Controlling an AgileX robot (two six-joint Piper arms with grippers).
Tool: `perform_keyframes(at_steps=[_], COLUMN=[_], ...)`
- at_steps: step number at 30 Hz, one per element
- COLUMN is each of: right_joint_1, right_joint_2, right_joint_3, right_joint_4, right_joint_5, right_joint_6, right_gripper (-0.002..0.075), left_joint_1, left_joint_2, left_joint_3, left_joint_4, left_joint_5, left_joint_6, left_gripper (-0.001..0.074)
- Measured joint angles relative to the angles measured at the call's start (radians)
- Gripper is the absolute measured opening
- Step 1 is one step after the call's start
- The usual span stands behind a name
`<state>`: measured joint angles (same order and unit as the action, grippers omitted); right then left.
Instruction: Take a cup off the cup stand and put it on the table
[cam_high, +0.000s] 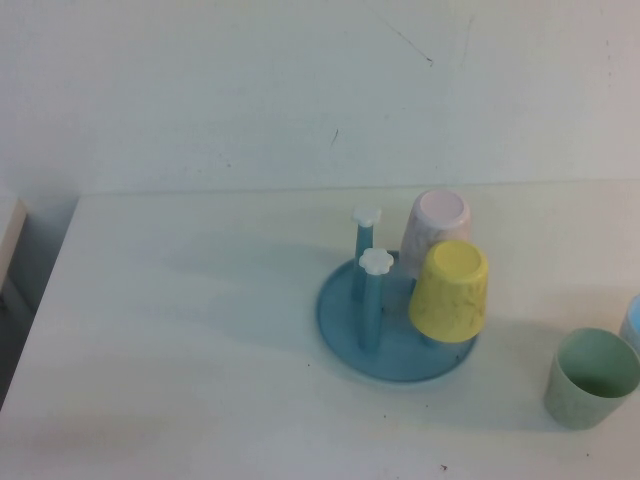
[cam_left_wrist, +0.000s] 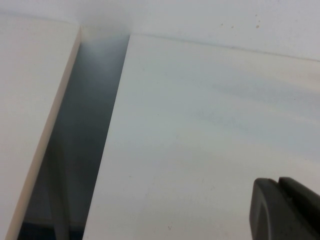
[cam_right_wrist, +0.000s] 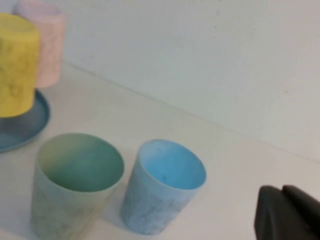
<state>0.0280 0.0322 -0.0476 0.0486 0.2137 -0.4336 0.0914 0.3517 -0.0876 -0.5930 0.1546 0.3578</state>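
Cup stands upright near right gripper; left gripper elsewhere.

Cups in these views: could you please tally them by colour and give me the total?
Yellow cup, upside down on the cup stand: 1
Pale pink cup, upside down on the stand: 1
Mint-green cup, upright on the table: 1
Blue cup, upright beside the green one: 1
Total: 4
Left gripper and right gripper hold nothing.

Mint cup upright on table; right of stand.
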Motion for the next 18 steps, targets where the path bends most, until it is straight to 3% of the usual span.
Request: perform_keyframes(at_steps=[5, 10, 18], right_joint_1=[-0.072, -0.073, -0.074], right_joint_2=[-0.043, -0.045, -0.045], right_joint_3=[0.072, 0.073, 0.074], right_joint_4=[-0.049, -0.159, -0.181], right_joint_5=[-0.025, 0.122, 0.143], right_joint_6=[0.122, 0.295, 0.327], right_gripper=[-0.0001, -0.0001, -0.0001], left_joint_1=[0.000, 0.000, 0.000], left_joint_2=[0.000, 0.000, 0.000], left_joint_3=[0.000, 0.000, 0.000], left_joint_4=[0.000, -0.002, -0.002], left_joint_5=[0.000, 0.000, 0.004], left_joint_6=[0.000, 0.000, 0.000], left_gripper=[-0.0002, -0.0002, -0.0002])
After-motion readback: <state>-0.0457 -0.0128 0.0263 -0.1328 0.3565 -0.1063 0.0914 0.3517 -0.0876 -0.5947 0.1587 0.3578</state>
